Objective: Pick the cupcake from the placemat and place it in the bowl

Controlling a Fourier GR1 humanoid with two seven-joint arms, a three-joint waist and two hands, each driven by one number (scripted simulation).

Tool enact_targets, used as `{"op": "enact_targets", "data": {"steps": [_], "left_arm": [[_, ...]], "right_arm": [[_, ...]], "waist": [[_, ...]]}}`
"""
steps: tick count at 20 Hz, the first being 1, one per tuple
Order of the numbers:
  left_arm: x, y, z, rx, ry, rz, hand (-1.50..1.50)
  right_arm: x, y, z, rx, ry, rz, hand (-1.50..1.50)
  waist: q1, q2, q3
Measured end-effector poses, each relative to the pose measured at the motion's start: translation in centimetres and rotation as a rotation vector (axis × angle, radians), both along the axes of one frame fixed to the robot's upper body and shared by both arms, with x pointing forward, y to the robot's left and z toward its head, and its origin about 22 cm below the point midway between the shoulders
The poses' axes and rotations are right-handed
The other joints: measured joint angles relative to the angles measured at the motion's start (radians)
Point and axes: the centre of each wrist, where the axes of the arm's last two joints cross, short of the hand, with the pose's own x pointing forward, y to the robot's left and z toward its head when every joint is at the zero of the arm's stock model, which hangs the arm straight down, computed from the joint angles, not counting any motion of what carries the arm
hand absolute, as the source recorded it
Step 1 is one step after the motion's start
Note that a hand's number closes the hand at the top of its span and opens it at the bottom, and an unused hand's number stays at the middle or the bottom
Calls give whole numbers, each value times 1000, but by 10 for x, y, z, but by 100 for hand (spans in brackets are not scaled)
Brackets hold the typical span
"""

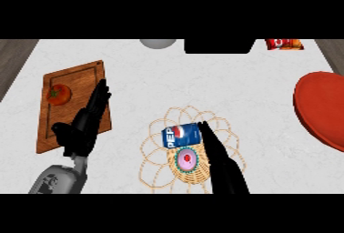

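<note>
A cupcake with pink frosting and a teal-green wrapper sits on the woven, lacy placemat in the lower middle. A blue soda can lies on its side just behind it on the same mat. My right hand reaches in from the lower edge, fingers straight, right beside the cupcake's right side and touching the can's end; it holds nothing. The red bowl sits at the right edge, partly cut off. My left hand rests open over the cutting board at the left.
A wooden cutting board with a tomato lies at the left. At the far edge are a grey round object, a black box and a red snack bag.
</note>
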Motion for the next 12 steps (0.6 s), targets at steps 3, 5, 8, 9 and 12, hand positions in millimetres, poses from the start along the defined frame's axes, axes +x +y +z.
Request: {"op": "enact_targets", "data": {"steps": [3, 5, 8, 9, 12], "left_arm": [[2, 1, 1, -4, 3, 4, 0], [0, 4, -4, 1, 1, 1, 0], [5, 3, 0, 1, 0, 5, 0], [1, -3, -2, -1, 1, 1, 0], [-5, 1, -3, 1, 4, -1, 0]], "right_arm": [[-4, 0, -7, 43, -12, 12, -150], [-7, -6, -6, 77, -29, 11, -150], [-6, -8, -11, 107, -36, 16, -150], [-9, -5, -11, 118, -39, 18, -150], [-8, 0, -17, 144, -29, 22, -150]], "waist": [[-1, 0, 0], [-2, 0, 0], [-2, 0, 0], [-1, 0, 0], [0, 0, 0]]}}
